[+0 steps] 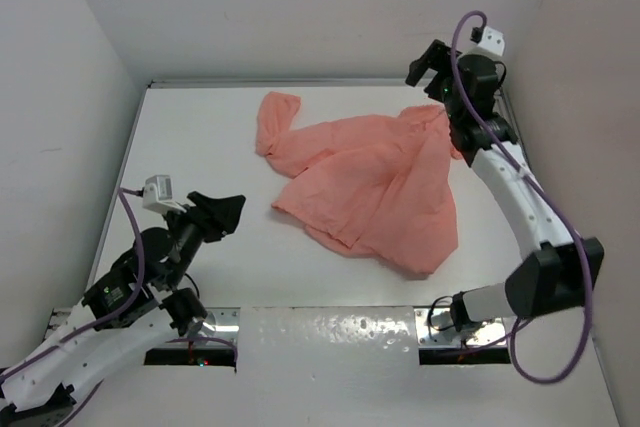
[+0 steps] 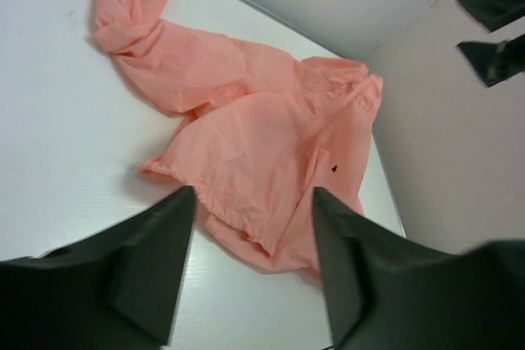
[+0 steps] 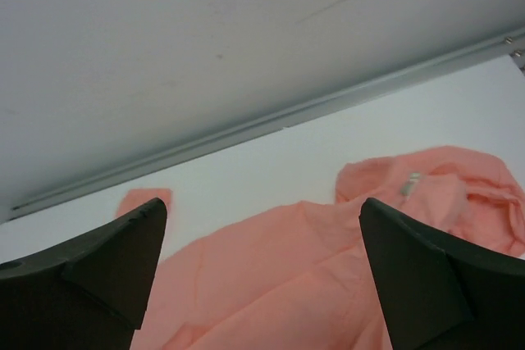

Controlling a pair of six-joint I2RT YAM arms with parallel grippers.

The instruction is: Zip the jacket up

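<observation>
The salmon-pink jacket (image 1: pixel 370 182) lies crumpled on the white table, right of centre, with one sleeve (image 1: pixel 275 122) bunched toward the back left. My left gripper (image 1: pixel 232 213) hovers open to the left of its near hem, apart from the cloth. In the left wrist view the jacket (image 2: pixel 246 120) spreads beyond that gripper (image 2: pixel 253 194), with nothing between the fingers. My right gripper (image 1: pixel 425 65) stands open, raised above the jacket's back right corner. Below it the right wrist view shows the jacket (image 3: pixel 312 276) and a small silvery piece (image 3: pixel 410 184) near the collar. The zipper line itself is hidden in the folds.
White walls close the table (image 1: pixel 200 147) in on the left, back and right. A grey rail (image 3: pixel 246 129) runs along the foot of the back wall. A metal strip (image 1: pixel 330 332) lies at the near edge between the arm bases. My right gripper (image 2: pixel 484 32) shows before the back wall.
</observation>
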